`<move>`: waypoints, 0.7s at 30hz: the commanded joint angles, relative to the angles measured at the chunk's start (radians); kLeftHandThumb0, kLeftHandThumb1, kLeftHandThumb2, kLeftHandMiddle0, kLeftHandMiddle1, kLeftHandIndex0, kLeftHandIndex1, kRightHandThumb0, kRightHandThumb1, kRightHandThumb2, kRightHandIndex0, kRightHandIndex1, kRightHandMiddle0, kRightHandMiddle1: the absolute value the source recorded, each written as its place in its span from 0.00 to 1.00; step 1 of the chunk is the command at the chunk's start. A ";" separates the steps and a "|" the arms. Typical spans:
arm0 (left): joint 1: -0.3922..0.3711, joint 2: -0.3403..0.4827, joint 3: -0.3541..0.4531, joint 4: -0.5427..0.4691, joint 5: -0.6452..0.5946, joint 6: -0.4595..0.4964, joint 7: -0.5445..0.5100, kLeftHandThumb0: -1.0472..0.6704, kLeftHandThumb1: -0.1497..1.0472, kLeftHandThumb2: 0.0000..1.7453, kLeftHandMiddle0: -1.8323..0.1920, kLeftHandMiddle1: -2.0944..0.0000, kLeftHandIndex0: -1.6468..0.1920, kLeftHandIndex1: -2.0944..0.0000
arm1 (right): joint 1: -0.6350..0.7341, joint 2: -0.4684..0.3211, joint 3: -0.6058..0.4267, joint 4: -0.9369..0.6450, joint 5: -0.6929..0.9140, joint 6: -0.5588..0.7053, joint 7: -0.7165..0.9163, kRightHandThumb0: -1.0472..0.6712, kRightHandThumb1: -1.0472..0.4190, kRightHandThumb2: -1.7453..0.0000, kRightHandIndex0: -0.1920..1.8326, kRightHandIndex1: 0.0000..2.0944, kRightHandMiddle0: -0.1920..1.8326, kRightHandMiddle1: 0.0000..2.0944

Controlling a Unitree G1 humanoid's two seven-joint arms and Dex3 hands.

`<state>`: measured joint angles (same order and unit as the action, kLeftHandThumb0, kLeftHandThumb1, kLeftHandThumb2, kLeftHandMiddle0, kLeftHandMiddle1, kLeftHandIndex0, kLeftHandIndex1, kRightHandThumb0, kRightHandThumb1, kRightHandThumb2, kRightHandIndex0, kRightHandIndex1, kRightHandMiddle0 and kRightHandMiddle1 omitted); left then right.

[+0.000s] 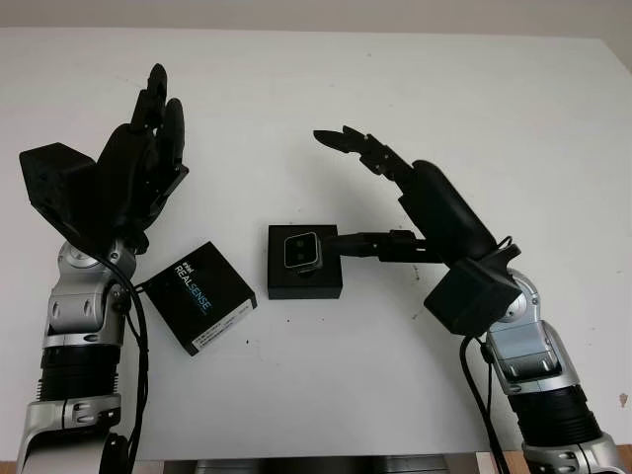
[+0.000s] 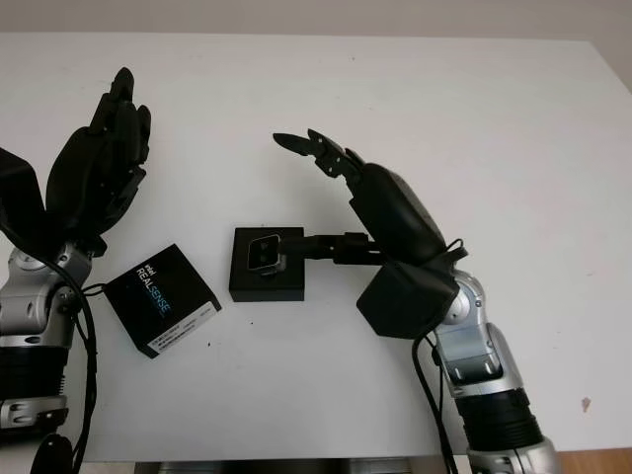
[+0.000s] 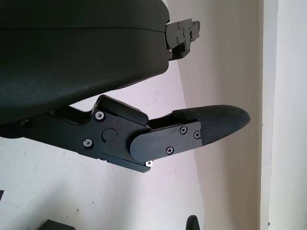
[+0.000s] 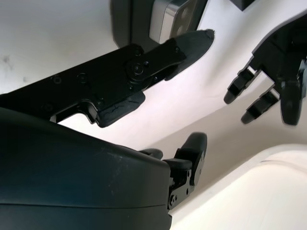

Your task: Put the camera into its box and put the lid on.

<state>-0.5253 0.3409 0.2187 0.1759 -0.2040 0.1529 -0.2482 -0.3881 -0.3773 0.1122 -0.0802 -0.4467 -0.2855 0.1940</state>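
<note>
A small silver camera (image 1: 300, 250) sits inside the black open box (image 1: 304, 284) at the table's middle. The black lid (image 1: 200, 295), printed "RealSense", lies flat on the table just left of the box, turned at an angle. My right hand (image 1: 346, 193) is open to the right of the box. Its thumb (image 4: 192, 42) stretches level to the camera's right side (image 4: 175, 17), and I cannot tell whether it touches. Its other fingers (image 1: 348, 143) point up and left, above the box's far side. My left hand (image 1: 148, 128) is raised and open behind the lid, holding nothing.
The white table (image 1: 326, 395) runs out to a pale wall at the back. Its front edge is near the bottom of the head views. Both forearms come up from there, one on each side of the box and lid.
</note>
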 commanded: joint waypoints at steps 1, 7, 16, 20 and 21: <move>-0.003 -0.008 -0.004 -0.003 -0.004 -0.002 0.000 0.13 1.00 0.38 1.00 1.00 1.00 1.00 | -0.018 -0.032 0.011 -0.059 -0.053 -0.008 0.001 0.13 0.10 0.96 0.24 0.11 0.19 0.46; -0.005 -0.017 -0.004 -0.003 -0.002 -0.004 0.008 0.14 1.00 0.38 1.00 1.00 1.00 1.00 | -0.031 -0.087 0.041 -0.220 -0.154 0.034 0.107 0.10 0.06 0.96 0.22 0.11 0.17 0.49; -0.003 -0.029 -0.008 0.000 0.002 -0.005 0.011 0.13 1.00 0.37 1.00 1.00 1.00 1.00 | -0.044 -0.113 0.115 -0.284 -0.370 0.009 0.124 0.07 0.03 0.97 0.22 0.09 0.19 0.44; -0.004 -0.029 -0.009 0.005 0.000 -0.009 0.008 0.13 1.00 0.37 1.00 1.00 1.00 1.00 | -0.031 -0.108 0.145 -0.296 -0.465 0.011 0.106 0.08 0.02 0.97 0.22 0.07 0.18 0.43; -0.005 -0.030 -0.009 0.008 -0.001 -0.010 0.008 0.13 1.00 0.37 1.00 1.00 1.00 1.00 | -0.027 -0.105 0.150 -0.296 -0.490 0.008 0.089 0.09 0.02 0.97 0.22 0.07 0.19 0.43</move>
<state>-0.5258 0.3146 0.2132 0.1838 -0.2042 0.1525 -0.2396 -0.4281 -0.4855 0.2544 -0.3547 -0.9187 -0.2749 0.2990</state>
